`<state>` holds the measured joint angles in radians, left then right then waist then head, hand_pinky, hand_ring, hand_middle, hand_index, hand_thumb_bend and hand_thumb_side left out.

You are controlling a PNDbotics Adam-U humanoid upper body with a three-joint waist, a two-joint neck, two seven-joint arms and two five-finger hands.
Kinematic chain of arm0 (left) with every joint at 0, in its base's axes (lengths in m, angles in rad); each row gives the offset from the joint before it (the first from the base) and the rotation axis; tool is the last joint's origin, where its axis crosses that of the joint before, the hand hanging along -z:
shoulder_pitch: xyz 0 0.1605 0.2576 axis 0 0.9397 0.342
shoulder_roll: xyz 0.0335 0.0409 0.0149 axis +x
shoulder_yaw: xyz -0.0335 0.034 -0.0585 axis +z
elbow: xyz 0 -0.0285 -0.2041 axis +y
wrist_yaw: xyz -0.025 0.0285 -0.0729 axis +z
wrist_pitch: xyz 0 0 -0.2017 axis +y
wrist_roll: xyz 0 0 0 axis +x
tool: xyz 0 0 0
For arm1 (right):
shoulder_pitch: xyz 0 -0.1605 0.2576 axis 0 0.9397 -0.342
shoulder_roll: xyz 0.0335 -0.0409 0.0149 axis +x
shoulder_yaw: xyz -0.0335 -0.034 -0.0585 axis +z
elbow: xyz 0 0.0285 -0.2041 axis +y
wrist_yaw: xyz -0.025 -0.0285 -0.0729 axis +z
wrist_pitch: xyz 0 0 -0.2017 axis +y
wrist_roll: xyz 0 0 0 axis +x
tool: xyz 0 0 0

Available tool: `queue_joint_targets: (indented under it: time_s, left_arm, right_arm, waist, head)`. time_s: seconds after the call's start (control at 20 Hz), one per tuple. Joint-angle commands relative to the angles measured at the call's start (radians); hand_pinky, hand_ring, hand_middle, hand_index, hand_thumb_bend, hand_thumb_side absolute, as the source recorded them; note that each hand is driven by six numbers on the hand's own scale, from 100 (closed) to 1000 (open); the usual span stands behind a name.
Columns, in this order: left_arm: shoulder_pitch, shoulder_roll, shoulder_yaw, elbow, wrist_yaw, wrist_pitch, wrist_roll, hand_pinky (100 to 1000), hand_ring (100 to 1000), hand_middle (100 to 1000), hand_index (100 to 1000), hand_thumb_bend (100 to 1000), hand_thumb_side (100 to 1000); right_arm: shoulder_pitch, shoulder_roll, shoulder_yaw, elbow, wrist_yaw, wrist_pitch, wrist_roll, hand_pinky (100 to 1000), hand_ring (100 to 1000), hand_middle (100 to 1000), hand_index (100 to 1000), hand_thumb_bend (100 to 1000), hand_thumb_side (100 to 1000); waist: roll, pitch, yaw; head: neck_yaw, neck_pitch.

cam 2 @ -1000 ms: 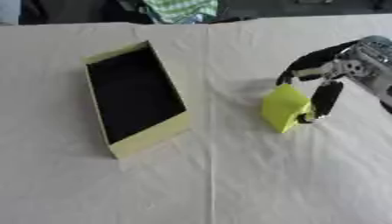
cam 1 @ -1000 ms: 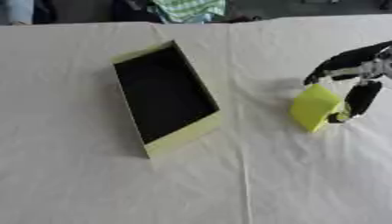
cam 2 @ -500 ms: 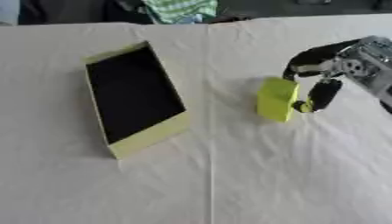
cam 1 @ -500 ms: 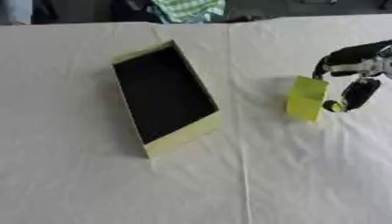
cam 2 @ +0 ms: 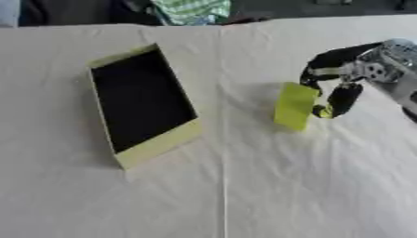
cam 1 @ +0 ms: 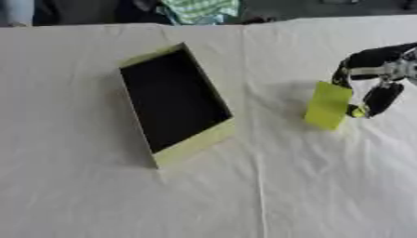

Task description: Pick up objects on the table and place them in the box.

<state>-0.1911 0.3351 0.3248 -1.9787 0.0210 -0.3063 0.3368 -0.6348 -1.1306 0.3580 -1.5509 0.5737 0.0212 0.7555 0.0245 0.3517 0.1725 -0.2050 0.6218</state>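
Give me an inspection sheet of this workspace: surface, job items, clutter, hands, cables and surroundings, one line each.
Surface: table under a creased white cloth.
Job's things: open yellow-green cardboard box with a black inside, lying askew at centre left, nothing seen inside; cube-like yellow-green block, tilted, right of the box and apart from it.
Clutter: nothing seen.
Hands: right hand comes in from the right edge, its fingers curled round the block's right side; left hand not in view.
Cables: nothing seen.
Surroundings: green-and-white checked cloth and dark shapes beyond the table's far edge.
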Motion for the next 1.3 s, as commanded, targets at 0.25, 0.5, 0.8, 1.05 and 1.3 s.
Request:
queue_joint_targets:
  time_s: [0.25,0.5,0.8,1.05,1.3]
  left_arm:
    - [-0.008,0.024,0.003,-0.019,0.001,-0.001,-0.004,652,573,563,708,100,759]
    - [-0.006,0.026,0.004,-0.021,0.001,0.0,-0.002,652,573,563,709,100,760]
    - [-0.006,0.028,0.005,-0.021,0.0,0.001,-0.002,652,574,564,709,100,760]
    - [-0.004,0.029,0.007,-0.021,0.0,0.003,-0.001,652,574,564,708,100,760]
    - [-0.006,0.03,0.007,-0.021,0.004,0.005,-0.003,653,575,565,707,100,761]
  right_arm:
    - [-0.032,-0.043,-0.014,-0.023,0.099,-0.026,0.098,908,1000,959,1000,479,323]
    - [-0.048,-0.039,-0.011,-0.032,0.172,-0.055,0.147,938,1000,1000,1000,523,351]
    - [-0.077,-0.035,-0.007,-0.046,0.2,-0.102,0.151,943,1000,1000,1000,527,342]
    - [-0.095,-0.043,-0.007,-0.094,0.199,-0.124,0.139,937,1000,1000,1000,527,334]
    - [-0.093,-0.05,0.0,-0.137,0.192,-0.143,0.113,932,1000,1000,1000,517,328]
  waist:
    - [-0.014,-0.012,-0.003]
    - [-0.017,-0.015,-0.004]
    - [-0.023,-0.018,-0.006]
    - [-0.027,-0.019,-0.006]
    - [-0.031,-0.018,-0.005]
  head:
    - [0.005,-0.01]
    - [0.007,-0.011]
    - [0.012,-0.011]
    - [0.016,-0.012]
    - [0.016,-0.015]
